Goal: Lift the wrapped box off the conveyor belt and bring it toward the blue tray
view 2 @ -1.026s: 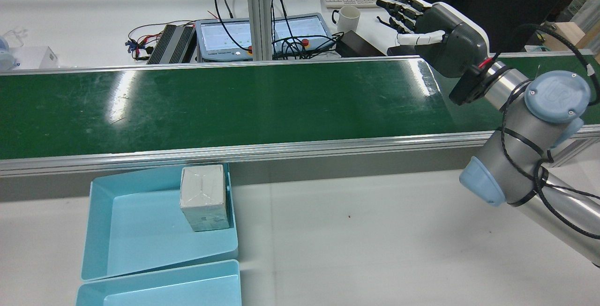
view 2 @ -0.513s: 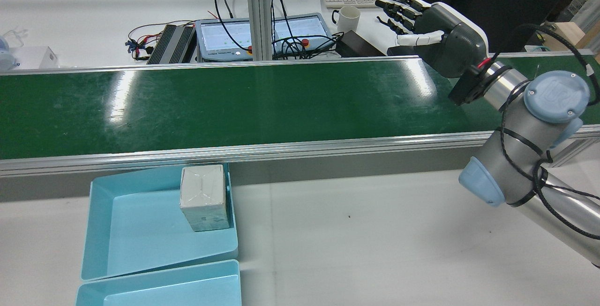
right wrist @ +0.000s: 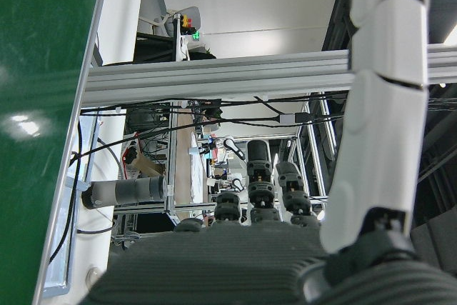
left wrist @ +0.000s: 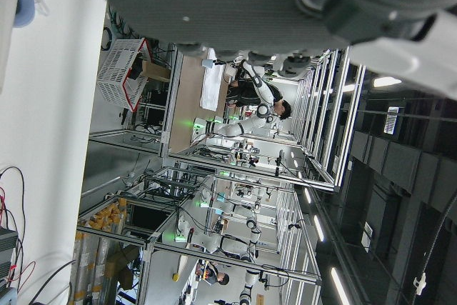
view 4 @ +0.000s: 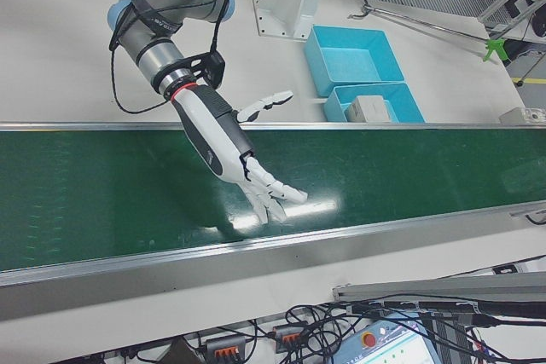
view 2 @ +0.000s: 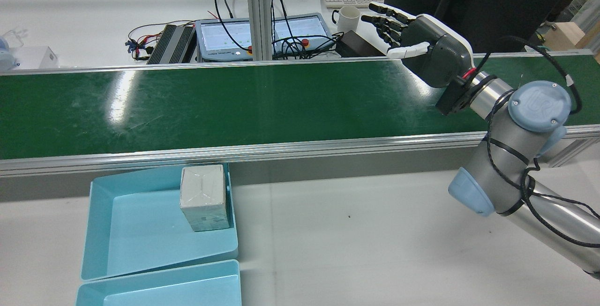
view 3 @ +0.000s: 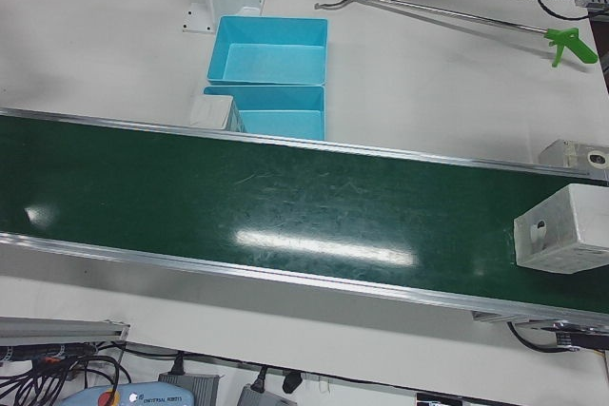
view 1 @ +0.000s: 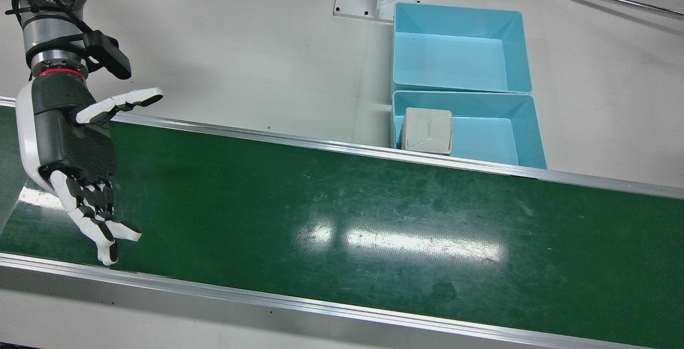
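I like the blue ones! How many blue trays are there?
2. One blue tray sits right beside the conveyor belt with the wrapped box inside. The other blue tray touches it, farther from the belt, holding nothing.

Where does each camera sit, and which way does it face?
Front view: overhead, over conveyor belt; right hand.
Rear view: behind robot; right hand, wrapped box in blue tray.
Left-front: belt and trays; part of left arm.
Right-front: across belt; right arm.
Left hand view: background lab.
Right hand view: own fingers.
Front and rear share box.
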Available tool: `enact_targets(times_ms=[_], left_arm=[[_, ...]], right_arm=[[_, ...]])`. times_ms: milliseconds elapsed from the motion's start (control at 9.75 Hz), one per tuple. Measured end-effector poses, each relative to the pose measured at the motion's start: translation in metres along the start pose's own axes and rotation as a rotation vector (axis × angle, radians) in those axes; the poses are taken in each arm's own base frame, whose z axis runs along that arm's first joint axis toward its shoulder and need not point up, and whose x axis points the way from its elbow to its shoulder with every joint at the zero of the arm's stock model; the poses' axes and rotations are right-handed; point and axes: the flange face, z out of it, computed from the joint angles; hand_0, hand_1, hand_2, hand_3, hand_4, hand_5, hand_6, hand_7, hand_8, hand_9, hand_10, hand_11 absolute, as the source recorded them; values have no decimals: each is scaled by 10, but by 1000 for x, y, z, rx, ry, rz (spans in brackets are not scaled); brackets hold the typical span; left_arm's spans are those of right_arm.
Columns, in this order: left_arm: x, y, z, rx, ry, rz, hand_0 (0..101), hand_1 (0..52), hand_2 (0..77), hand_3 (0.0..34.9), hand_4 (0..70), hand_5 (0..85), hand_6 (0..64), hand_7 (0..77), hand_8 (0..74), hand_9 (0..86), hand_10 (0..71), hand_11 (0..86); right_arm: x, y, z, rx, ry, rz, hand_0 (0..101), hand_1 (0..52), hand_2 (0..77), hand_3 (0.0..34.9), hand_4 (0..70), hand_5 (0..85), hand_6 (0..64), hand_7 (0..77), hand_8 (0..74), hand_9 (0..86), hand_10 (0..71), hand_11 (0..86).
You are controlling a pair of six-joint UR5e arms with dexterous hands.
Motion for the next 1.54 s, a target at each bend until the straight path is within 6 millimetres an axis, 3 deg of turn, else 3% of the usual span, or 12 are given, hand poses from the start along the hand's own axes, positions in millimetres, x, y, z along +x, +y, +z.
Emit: enact_targets(times_ms=[205,308,1436,1538], left_arm=[[0,0,0,0,0,0,0,0,11,0,5,11,5,5,5,0,0,5],[0,0,0,0,0,0,0,0,11,0,5,11,5,5,5,0,0,5],[0,0,0,0,0,0,0,0,5,0,0,11,5,5,5,0,5,0],[0,0,0,0,0,0,0,0,5,0,5,11,5,5,5,5,0,5]], right_arm=[[3,14,12,-16,0,4,467,120,109,26,71,115,71,180,44,60,0,11],[3,19,14,-21,-1,5,467,147,125,33,93,125,71,213,55,60,0,11],[-3,26,16,-33,-10,5,466,131,136,71,93,136,71,196,55,76,0,11],[-3,26,16,-33,-10,5,466,131,136,71,93,136,44,196,55,76,0,11]])
